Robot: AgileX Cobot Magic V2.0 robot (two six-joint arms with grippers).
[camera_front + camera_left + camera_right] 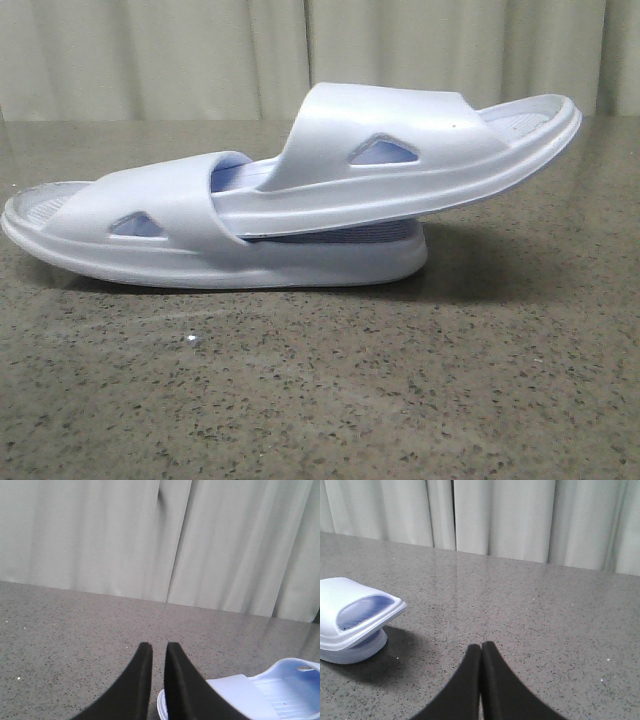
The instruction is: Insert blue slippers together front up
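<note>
The blue slippers lie nested on the table in the front view. The lower slipper (pixel 150 225) rests flat, sole down. The upper slipper (pixel 420 150) has one end pushed under the lower one's strap, and its other end is tilted up to the right. Neither gripper shows in the front view. My left gripper (pixel 158 647) hovers over bare table with a narrow empty gap between its fingers, a slipper (pixel 280 690) just beside it. My right gripper (pixel 481 646) is shut on nothing, well apart from the slipper pair's end (pixel 355 610).
The speckled grey stone table (pixel 320 400) stretches all around the pair. A pale pleated curtain (pixel 200 50) closes off the far edge. No other objects show in any view.
</note>
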